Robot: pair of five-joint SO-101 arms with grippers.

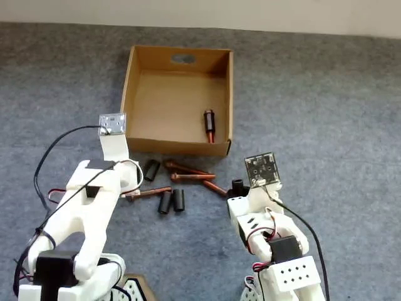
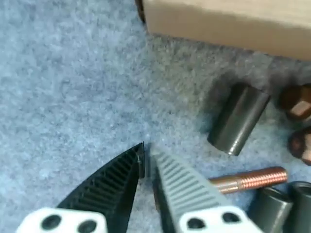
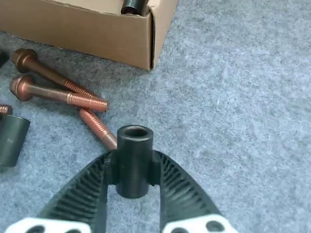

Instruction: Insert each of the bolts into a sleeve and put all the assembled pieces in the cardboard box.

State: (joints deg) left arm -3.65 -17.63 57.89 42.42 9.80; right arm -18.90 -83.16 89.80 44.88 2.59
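Black sleeve (image 3: 133, 145) in nearly closed right hand (image 3: 133, 159)

Readable text: none on any surface.
Sleeve (image 3: 10, 138) lying on the carpet beside the bolts: a faint mark on its side, too small to make out.

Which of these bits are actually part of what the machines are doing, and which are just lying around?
Part of the job:
cardboard box
assembled piece lying inside it
loose bolts in front of the box
loose sleeves among them
sleeve clamped in the right gripper
left gripper, low over the carpet

Just there:
grey carpet under everything
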